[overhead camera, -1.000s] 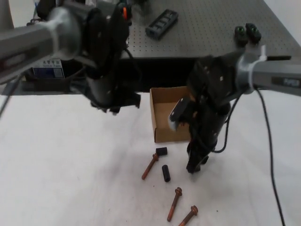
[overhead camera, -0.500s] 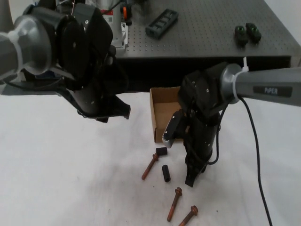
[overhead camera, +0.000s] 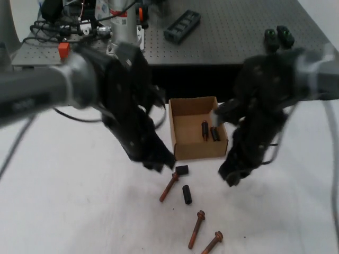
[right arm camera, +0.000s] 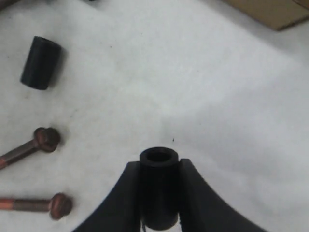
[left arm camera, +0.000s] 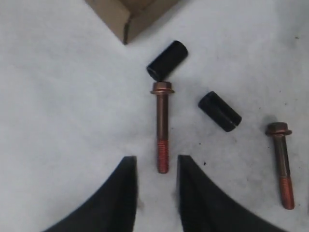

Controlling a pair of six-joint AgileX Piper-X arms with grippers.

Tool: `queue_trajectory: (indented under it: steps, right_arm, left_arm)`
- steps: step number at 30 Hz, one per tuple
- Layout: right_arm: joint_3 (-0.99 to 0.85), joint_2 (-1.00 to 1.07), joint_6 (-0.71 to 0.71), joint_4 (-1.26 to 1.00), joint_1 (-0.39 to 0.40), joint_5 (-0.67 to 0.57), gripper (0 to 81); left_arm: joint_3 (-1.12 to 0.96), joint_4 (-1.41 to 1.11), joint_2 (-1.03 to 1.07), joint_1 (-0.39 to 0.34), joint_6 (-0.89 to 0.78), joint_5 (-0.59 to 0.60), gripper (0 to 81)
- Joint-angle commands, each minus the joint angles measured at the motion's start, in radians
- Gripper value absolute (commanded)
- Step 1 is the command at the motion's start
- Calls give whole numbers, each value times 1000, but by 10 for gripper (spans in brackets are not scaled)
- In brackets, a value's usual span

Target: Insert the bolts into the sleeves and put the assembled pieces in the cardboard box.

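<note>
Between spread fingertips of left gripper [left arm camera: 156,163]: threaded end of bolt [left arm camera: 162,126], lying flat. Right gripper [right arm camera: 159,163] clamps black sleeve [right arm camera: 159,193], bore facing out. Beyond both grippers, cardboard box [overhead camera: 197,151], two pieces [overhead camera: 205,129] inside.

The plain tan-brown cardboard box [overhead camera: 198,150] at the centre of the high view holds two dark, near-black assembled pieces [overhead camera: 205,130]. Below it, the white cloth bench cover [overhead camera: 79,211] carries three long copper-red metal bolts [overhead camera: 169,187], their threaded ends a brighter orange-red, and two glossy black cylindrical sleeves [overhead camera: 187,194]. A third black sleeve [right arm camera: 159,193] sits in the right gripper [right arm camera: 159,164], which is black like the left gripper [left arm camera: 155,160]. Along the top, a dark grey metal board [overhead camera: 238,32] shows a regular grid of small holes. A small orange block [overhead camera: 63,50] stands at upper left.
</note>
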Motion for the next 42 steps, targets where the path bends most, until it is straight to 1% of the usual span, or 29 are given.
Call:
queue_trajectory:
  steps: [1,4,7,11,13,19,23,27,29,30,31,33,36,38,40,42]
  right_arm:
    - [104,-143,65,-23,-20,-46,11]
    - [216,-273,112,-29,-34,-46,11]
    - [320,-393,136,-45,-35,-46,11]
    - [405,-521,143,-66,-35,-46,11]
    - [430,-567,143,-70,-35,-46,11]
    - [438,-611,158,-84,-36,-43,11]
    - [438,-611,158,-98,-36,-43,11]
    - [438,-611,158,-99,-36,-43,11]
    - [438,-611,158,-99,-36,-43,11]
    - [438,-611,158,-99,-36,-43,11]
    - [438,-611,158,-99,-36,-43,11]
    - [438,-611,158,-102,-36,-43,11]
    - [438,-613,162,-117,-36,-50,11]
    - [439,-621,165,-134,-36,-92,11]
    - [439,-630,181,-141,-36,-150,11]
    - [451,-637,239,-166,-22,-239,11]
  left_arm:
    - [-45,-26,53,-33,33,-11,216]
    - [-110,-20,125,-57,58,-60,216]
    - [-182,24,183,-64,74,-70,216]
    - [-271,98,247,-65,94,-138,216]
    - [-297,126,270,-65,97,-139,216]
    - [-315,174,309,-67,111,-135,216]
    - [-315,199,326,-67,111,-80,216]
    - [-315,198,339,-70,106,-87,215]
    - [-315,198,347,-70,95,-87,197]
    - [-315,198,352,-70,93,-87,170]
    - [-315,198,353,-72,94,-87,127]
    - [-315,193,352,-71,68,-87,1]
    - [-317,170,318,-74,3,-83,6]
    - [-313,146,268,-74,-39,-79,6]
    - [-289,94,183,-64,-100,-3,6]
    - [-216,-12,72,-54,-168,85,6]
